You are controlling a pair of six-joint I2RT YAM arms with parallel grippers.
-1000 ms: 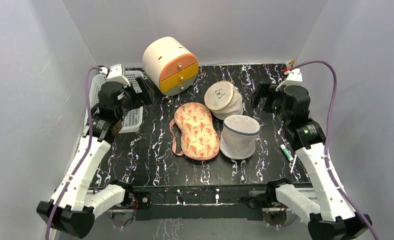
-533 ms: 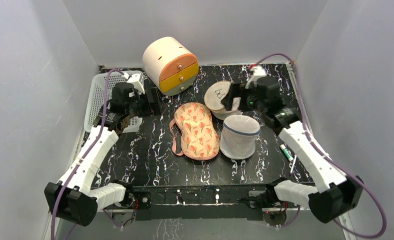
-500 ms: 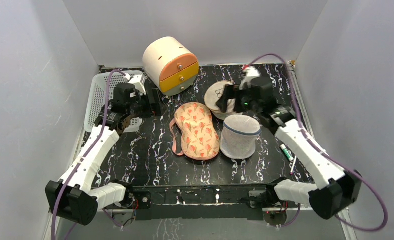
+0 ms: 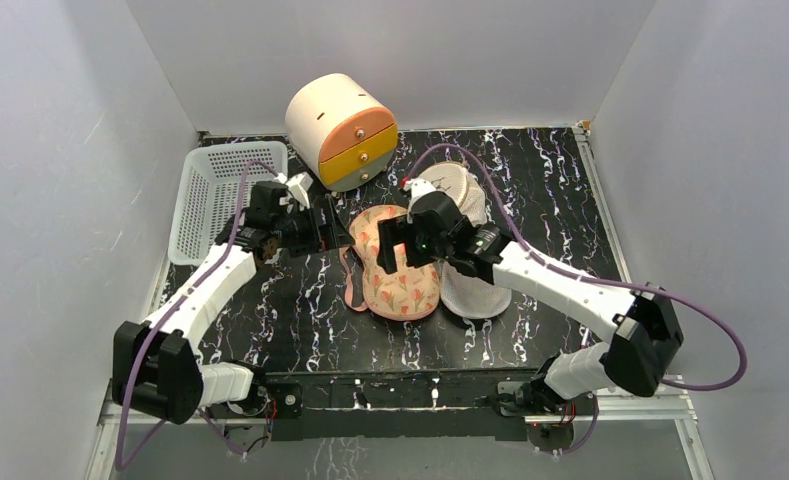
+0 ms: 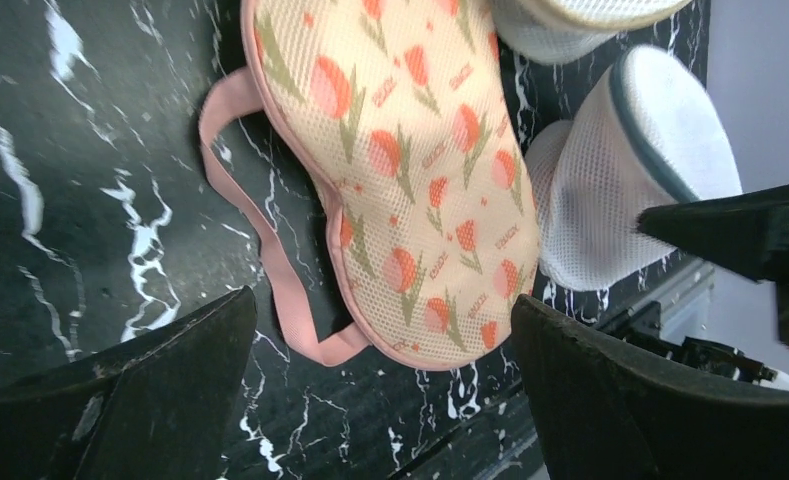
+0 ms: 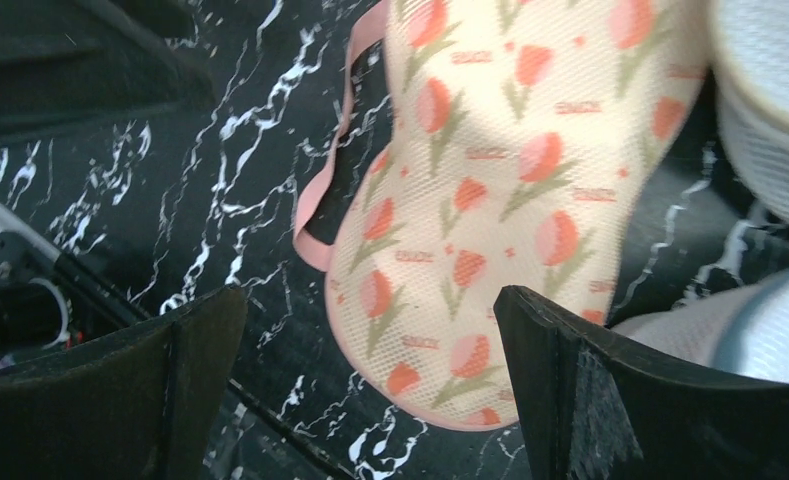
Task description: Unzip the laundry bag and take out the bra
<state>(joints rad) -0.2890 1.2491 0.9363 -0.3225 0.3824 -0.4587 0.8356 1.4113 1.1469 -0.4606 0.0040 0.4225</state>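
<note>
A white mesh bag with a blue-grey rim band stands right of centre, partly hidden under my right arm. It also shows in the left wrist view (image 5: 625,185) and, blurred, in the right wrist view (image 6: 740,330). It looks closed. No bra is visible. My left gripper (image 4: 328,228) is open and empty, left of the floral mesh laundry bag. My right gripper (image 4: 388,247) is open and empty, hovering over that laundry bag. The laundry bag fills both wrist views (image 5: 410,170) (image 6: 500,200), between open fingers (image 5: 140,390) (image 6: 650,400).
A beige round pouch (image 4: 458,184) lies behind the white mesh bag and shows in the right wrist view (image 6: 770,90). A cream and orange drawer box (image 4: 342,130) stands at the back. A white perforated basket (image 4: 215,190) sits at the back left.
Both arms have swung in from the table's sides toward the middle. The right gripper moved left past the white mesh bag to above the floral laundry bag; the left gripper moved right toward it.
</note>
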